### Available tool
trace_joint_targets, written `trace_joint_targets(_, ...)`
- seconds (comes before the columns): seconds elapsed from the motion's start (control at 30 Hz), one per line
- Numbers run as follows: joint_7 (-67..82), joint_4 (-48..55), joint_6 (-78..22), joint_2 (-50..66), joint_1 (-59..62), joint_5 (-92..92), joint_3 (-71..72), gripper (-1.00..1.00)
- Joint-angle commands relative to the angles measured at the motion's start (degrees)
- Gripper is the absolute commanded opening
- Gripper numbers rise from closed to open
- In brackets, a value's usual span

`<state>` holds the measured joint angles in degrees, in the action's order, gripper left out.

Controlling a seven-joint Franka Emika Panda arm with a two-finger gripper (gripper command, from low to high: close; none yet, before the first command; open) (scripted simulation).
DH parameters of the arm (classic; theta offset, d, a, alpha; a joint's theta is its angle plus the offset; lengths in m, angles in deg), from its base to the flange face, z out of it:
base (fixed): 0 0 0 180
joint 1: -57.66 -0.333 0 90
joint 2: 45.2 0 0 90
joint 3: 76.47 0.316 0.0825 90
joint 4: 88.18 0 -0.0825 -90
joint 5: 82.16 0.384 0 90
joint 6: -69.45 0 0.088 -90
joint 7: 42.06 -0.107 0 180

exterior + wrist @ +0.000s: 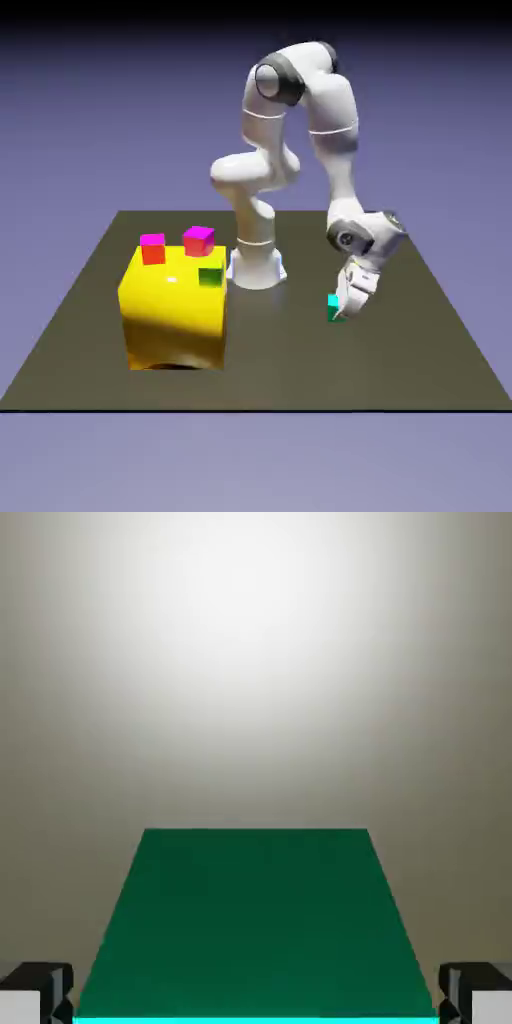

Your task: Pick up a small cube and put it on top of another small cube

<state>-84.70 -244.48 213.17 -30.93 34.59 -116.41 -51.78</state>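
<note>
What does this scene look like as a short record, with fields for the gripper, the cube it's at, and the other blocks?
gripper: down at the table, on the exterior view's right, one finger on each side of the green cube
green cube: on the table, between the fingers, cyan top face; contact cannot be told
yellow block: large, on the exterior view's left
red cube: on the yellow block, magenta top
magenta cube: on the yellow block, apart from the red cube
dark green cube: at the yellow block's near right corner
stacking: not yet done
</note>
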Motion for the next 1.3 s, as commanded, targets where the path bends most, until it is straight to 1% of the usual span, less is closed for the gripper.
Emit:
trace_joint_targets(0.0, 1.7, 0.0, -1.3, -1.9, 0.6, 2.4, 1.4, -1.00)
trace_joint_targets(0.17, 10.5, -0.2, -7.7, -11.2, 3.4, 14.8, 8.6, -1.00)
trace_joint_targets(0.2, 10.5, -0.2, -7.7, -11.2, 3.4, 14.8, 8.6, -1.00)
trace_joint_targets(0.93, -30.9, 14.8, -54.4, -45.8, 46.7, 39.5, -36.9, -1.00)
trace_joint_targets(0.97, -30.9, 14.8, -54.4, -45.8, 46.7, 39.5, -36.9, -1.00)
trace_joint_targets(1.13, -30.4, 4.5, -44.6, -46.3, 46.6, 39.9, -36.5, -1.00)
trace_joint_targets(1.17, -30.4, 4.5, -44.6, -46.3, 46.6, 39.9, -36.5, 1.00)
trace_joint_targets(1.2, -30.4, 4.5, -44.6, -46.3, 46.6, 39.9, -36.5, 1.00)
trace_joint_targets(1.27, -30.6, 8.6, -48.5, -46.1, 46.6, 39.7, -36.7, 1.00)
